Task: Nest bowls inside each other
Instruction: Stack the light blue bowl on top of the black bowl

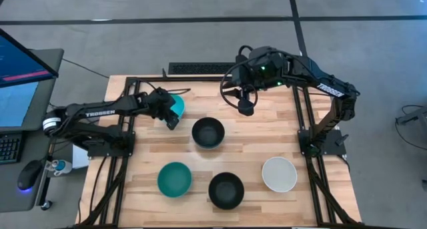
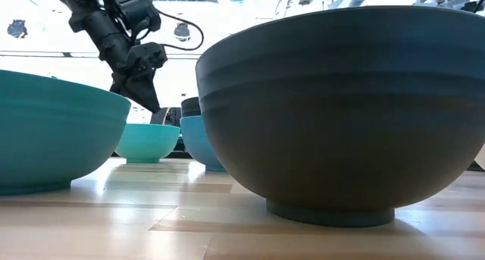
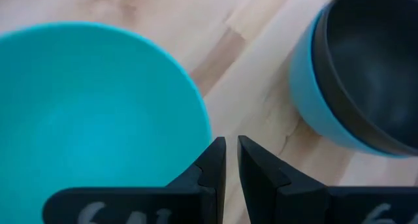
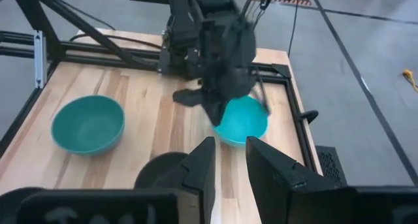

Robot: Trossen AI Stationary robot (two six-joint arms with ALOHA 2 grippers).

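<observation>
Five places on the table hold bowls. A light cyan bowl (image 1: 178,104) stands far left. A black bowl nested in a blue one (image 1: 208,133) stands at the middle. A dark teal bowl (image 1: 175,179), a second black bowl (image 1: 226,190) and a white bowl (image 1: 279,174) stand along the near side. My left gripper (image 1: 172,120) (image 3: 232,160) hangs shut, fingers pointing down, by the cyan bowl's rim (image 3: 208,129); the low view shows its tips (image 2: 151,104) just above that rim. My right gripper (image 1: 245,109) (image 4: 230,165) is open and raised over the far middle.
A black metal frame (image 1: 303,115) borders the table at left, right and far side, and both arm bases stand on it. Bare wood lies between the nested pair and the white bowl. A monitor, keyboard and mouse (image 1: 27,175) sit off the table's left.
</observation>
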